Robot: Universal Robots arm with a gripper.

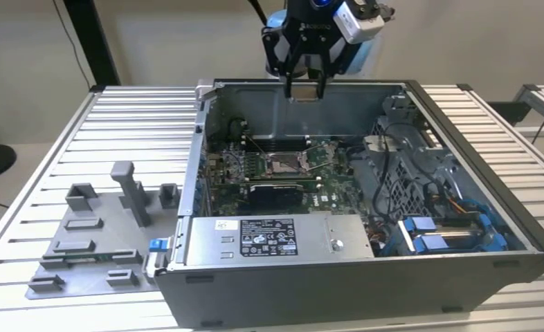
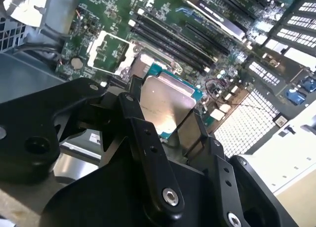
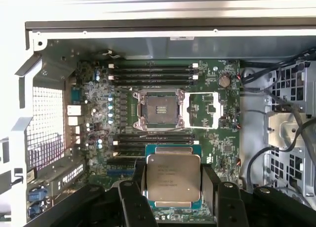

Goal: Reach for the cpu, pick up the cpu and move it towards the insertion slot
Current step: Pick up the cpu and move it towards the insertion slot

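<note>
At the lower left of the exterior view, grey fixture blocks sit on the slatted worktop, apart from the open computer case, whose side is off so the green motherboard faces upward and can be reached from above. Near the middle of that frame lies the insertion slot, its silver frame swung open beside a dark centre, presumably so a chip can drop straight in. Above it, at the top centre, the claw hangs over the case's back wall. In the first wrist view the claw is closed on the cpu, one finger on each opposite edge, holding it flat and clear of the board, probably to keep it level with the insertion slot ahead, from which it is well apart.
</note>
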